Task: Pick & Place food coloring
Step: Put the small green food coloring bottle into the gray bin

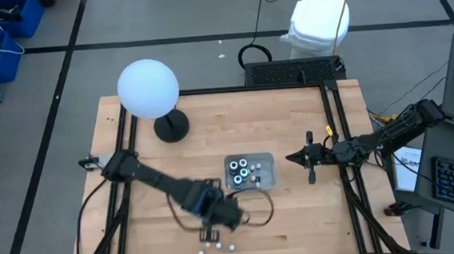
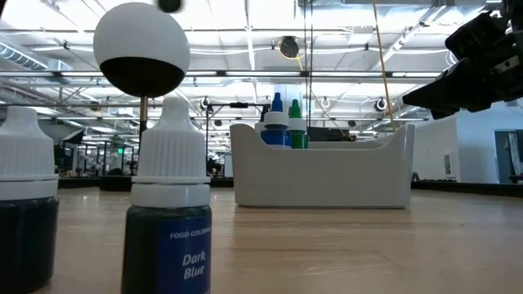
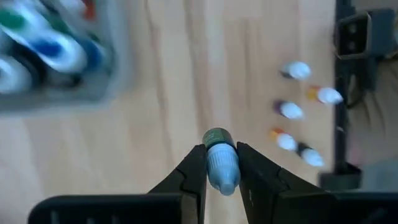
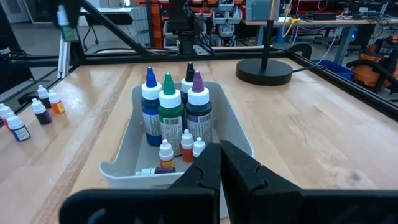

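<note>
High view has the left arm slanting across the worktop (image 1: 290, 114) toward its near edge, its left claw (image 1: 232, 216) just below the tray (image 1: 268, 162) — the right claw (image 1: 309, 160), fingers pressed together on nothing, hangs beside the tray's right end. Left wrist view reveals the grip: a small bottle (image 3: 221, 163) with a pale blue cap is pinched between the fingers (image 3: 194, 171), above loose bottles (image 3: 291, 111) on the wood. Right wrist view shows tall bottles (image 4: 169, 109) standing in the tray.
</note>
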